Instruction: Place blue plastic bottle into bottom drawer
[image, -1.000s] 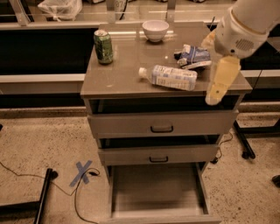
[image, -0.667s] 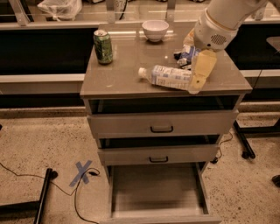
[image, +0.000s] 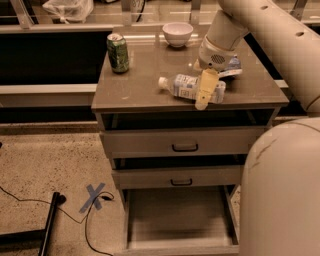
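Right now the small clear plastic bottle with its pale blue label (image: 182, 86) lies on its side on the grey table (image: 145, 95), near the front edge. The cream gripper (image: 205, 95) hangs across the bottle's middle; it does not grasp the bottle yet. The wide grey bottom drawer (image: 177, 215) stands pulled open below.

gripper (image: 202, 100), smooth cream plastic, over blue plastic bottle (image: 184, 86): clear, glossy. cabinet top (image: 135, 85) semi-gloss, reflective. bottom drawer (image: 175, 215) matt grey. floor (image: 45, 155) speckled, rough.
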